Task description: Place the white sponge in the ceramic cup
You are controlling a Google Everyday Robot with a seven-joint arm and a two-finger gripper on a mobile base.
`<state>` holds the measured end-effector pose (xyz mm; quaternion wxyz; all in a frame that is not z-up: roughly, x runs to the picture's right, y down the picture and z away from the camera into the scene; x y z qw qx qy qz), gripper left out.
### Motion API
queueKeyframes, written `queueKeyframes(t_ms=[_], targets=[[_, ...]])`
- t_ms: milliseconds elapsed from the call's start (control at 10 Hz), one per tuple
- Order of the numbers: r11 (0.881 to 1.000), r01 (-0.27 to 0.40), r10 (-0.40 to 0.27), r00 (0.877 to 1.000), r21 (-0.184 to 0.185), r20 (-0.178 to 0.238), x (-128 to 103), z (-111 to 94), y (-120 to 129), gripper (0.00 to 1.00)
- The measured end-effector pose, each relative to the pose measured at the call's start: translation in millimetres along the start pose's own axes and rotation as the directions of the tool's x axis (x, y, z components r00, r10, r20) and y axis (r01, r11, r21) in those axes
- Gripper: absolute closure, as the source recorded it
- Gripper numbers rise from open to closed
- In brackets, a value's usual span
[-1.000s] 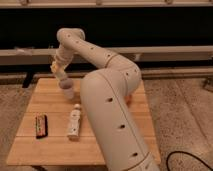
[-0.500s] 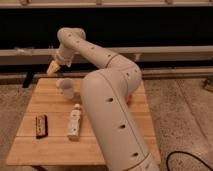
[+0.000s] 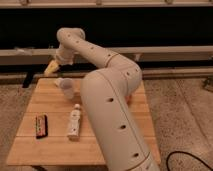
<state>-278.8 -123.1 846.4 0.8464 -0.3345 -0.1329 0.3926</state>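
Note:
The ceramic cup [image 3: 67, 89] stands upright on the far left part of the wooden table [image 3: 100, 142]. A small white chunk, the white sponge [image 3: 59, 81], shows at the cup's upper left rim; I cannot tell whether it rests in the cup or beside it. My gripper [image 3: 51, 68], with a yellowish tip, hangs above the table's far left edge, up and to the left of the cup and apart from it. Nothing shows in it.
A white plastic bottle [image 3: 74, 124] lies in the middle of the table in front of the cup. A dark flat packet [image 3: 41, 126] lies at the front left. My bulky white arm [image 3: 112, 105] covers the table's right half. A dark wall with a rail runs behind.
My gripper was up and to the left of the cup a second ago. It has since barely moved. The cup, bottle and packet have stayed in place.

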Motion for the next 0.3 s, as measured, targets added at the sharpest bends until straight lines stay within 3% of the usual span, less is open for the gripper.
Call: queueKeyframes(t_ms=[300], targets=[[1.0, 0.005, -0.005, 1.0, 0.005, -0.002, -0.8, -0.1, 3.6, 0.0]])
